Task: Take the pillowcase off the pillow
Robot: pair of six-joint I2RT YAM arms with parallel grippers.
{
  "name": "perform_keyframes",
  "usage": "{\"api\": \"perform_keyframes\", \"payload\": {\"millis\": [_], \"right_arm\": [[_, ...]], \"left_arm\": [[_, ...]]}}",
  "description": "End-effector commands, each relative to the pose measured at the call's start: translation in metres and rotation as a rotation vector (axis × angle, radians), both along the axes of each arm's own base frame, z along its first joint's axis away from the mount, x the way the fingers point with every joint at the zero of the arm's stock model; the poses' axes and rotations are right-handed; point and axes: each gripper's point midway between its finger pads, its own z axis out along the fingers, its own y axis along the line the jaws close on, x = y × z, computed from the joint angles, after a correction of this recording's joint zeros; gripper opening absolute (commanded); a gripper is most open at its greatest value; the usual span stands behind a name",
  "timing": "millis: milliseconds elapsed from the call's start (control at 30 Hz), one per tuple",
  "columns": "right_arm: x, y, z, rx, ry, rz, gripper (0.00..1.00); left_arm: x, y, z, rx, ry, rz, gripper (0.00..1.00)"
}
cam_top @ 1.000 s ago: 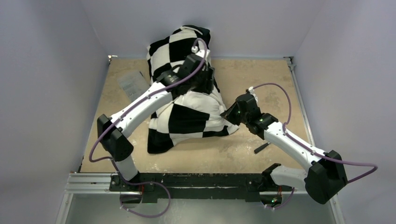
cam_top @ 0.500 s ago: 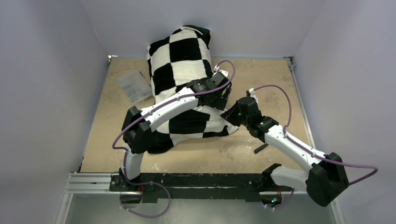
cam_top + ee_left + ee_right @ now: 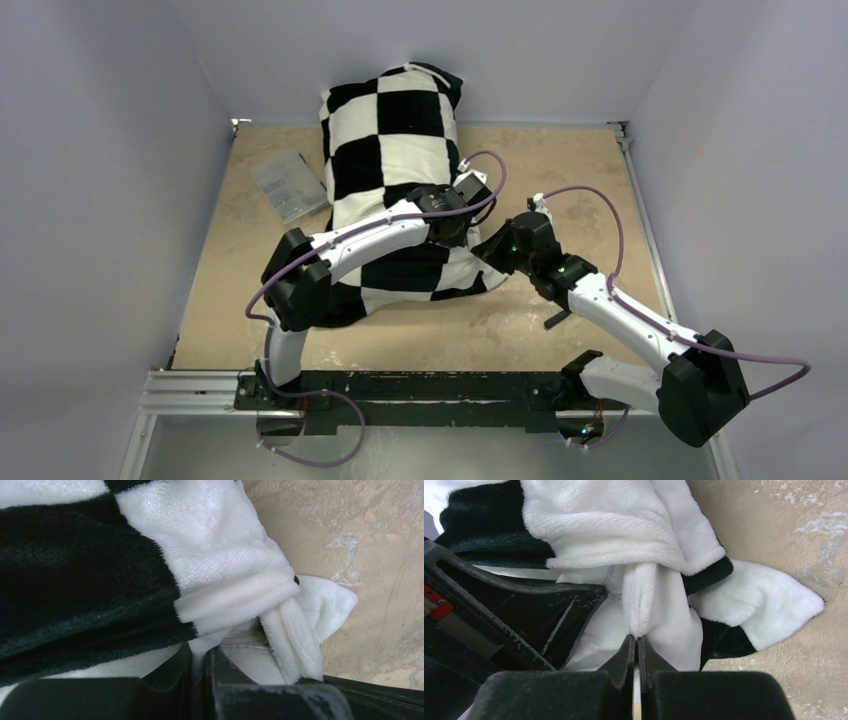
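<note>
My left claw (image 3: 201, 665) and right claw (image 3: 636, 652), side by side, each pinch the pillowcase (image 3: 400, 150) at its near right corner. It crosses the counter (image 3: 570, 170) to the back wall (image 3: 520, 60); open room rightward.

We see the black-and-white checkered plush pillowcase (image 3: 395, 130) as soft, fleecy cloth with a short, matt pile. The beige table board (image 3: 560, 160) looks rough and chalky, scuffed in pale patches. The right gripper (image 3: 636, 640) has matt black plastic fingers (image 3: 621, 664); the smooth white arm shells (image 3: 620, 310) shine slightly.
</note>
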Motion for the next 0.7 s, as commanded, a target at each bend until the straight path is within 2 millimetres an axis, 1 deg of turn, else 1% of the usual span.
{"api": "perform_keyframes", "payload": {"millis": [0, 100, 200, 300, 400, 533, 600, 667], "right_arm": [[-0.003, 0.004, 0.01, 0.028, -0.038, 0.031, 0.0], [-0.007, 0.004, 0.008, 0.035, -0.037, 0.042, 0.0], [-0.012, 0.004, 0.004, 0.041, -0.034, 0.06, 0.0], [-0.016, 0.003, -0.001, 0.036, -0.037, 0.066, 0.0], [-0.021, 0.005, -0.008, 0.045, -0.023, 0.089, 0.0], [-0.025, 0.002, -0.024, 0.035, 0.004, 0.086, 0.0], [-0.028, 0.002, -0.032, 0.036, 0.018, 0.086, 0.0], [-0.03, 0.004, -0.036, 0.048, 0.021, 0.097, 0.0]], "left_arm": [[-0.005, 0.02, 0.022, 0.02, -0.03, 0.026, 0.0], [0.009, 0.024, 0.046, -0.028, -0.088, 0.057, 0.0], [0.03, 0.03, 0.074, -0.115, -0.145, 0.108, 0.0], [0.053, 0.039, 0.1, -0.244, -0.189, 0.17, 0.0], [0.068, 0.041, 0.118, -0.405, -0.19, 0.196, 0.0], [0.074, 0.041, 0.142, -0.531, -0.198, 0.199, 0.0], [0.073, 0.038, 0.152, -0.59, -0.189, 0.19, 0.0], [0.072, 0.035, 0.162, -0.653, -0.181, 0.179, 0.0]]}}
